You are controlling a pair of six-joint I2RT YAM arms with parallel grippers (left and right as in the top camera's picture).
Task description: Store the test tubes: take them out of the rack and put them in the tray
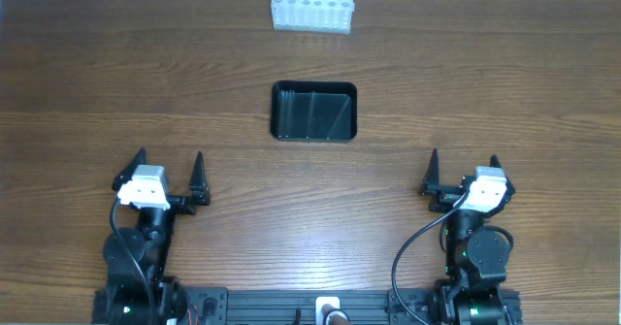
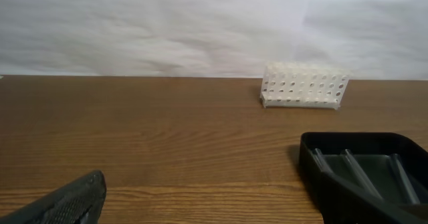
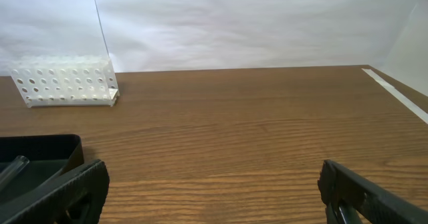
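**A:** What's on the left?

**B:** The left pincer (image 1: 170, 156), at the near side of the brown wood-grain tabletop (image 1: 87, 73). It is spread wide and holds nothing. In its wrist view one finger (image 2: 67, 200) is cut off at the picture's edge.

**A:** And the middle?

**B:** The black rectangular plastic tray (image 1: 313, 85) sits mid-table, farther in than both pincers and well apart from each. Clear test tubes (image 1: 315, 116) lie side by side inside it, but their number is hard to make out. Beyond the tray, near the far edge, stands the white perforated plastic rack (image 1: 311, 8), apart from it. No tube stands in the rack's holes.

**A:** Room to move?

**B:** Wide stretches of tabletop lie to the left and right of the tray and rack. A white backdrop (image 2: 134, 23) rises behind the far edge.

**A:** The right?

**B:** The right pincer (image 1: 464, 156) is at the near side, equally wide open and gripping nothing. A pale strip (image 3: 394, 90) runs along the tabletop's right edge.
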